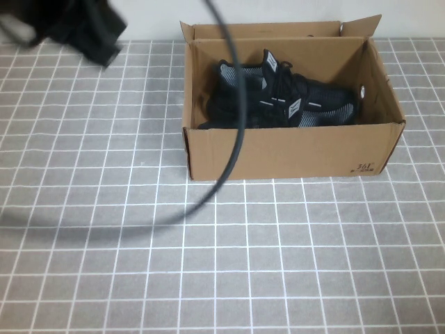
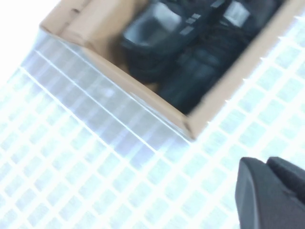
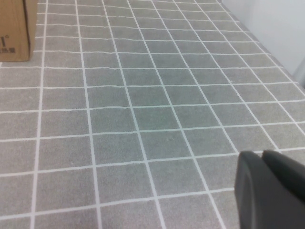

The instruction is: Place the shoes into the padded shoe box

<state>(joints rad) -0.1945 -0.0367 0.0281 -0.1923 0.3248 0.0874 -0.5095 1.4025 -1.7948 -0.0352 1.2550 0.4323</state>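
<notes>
Both black knit shoes (image 1: 278,97) lie side by side inside the brown cardboard shoe box (image 1: 292,149), whose flaps stand upright. The left wrist view shows the shoes (image 2: 190,43) in the box (image 2: 95,33) from above, blurred. My left arm (image 1: 76,28) is raised at the far left, away from the box; its gripper (image 2: 264,164) is shut and empty above the tiled surface. My right gripper (image 3: 261,156) is shut and empty over bare tiles, to the right of the box corner (image 3: 14,28). It is outside the high view.
A black cable (image 1: 233,139) arcs from the top across the box front down to the left. The table is covered in grey tiles with white lines (image 1: 278,264). A white wall runs behind the box.
</notes>
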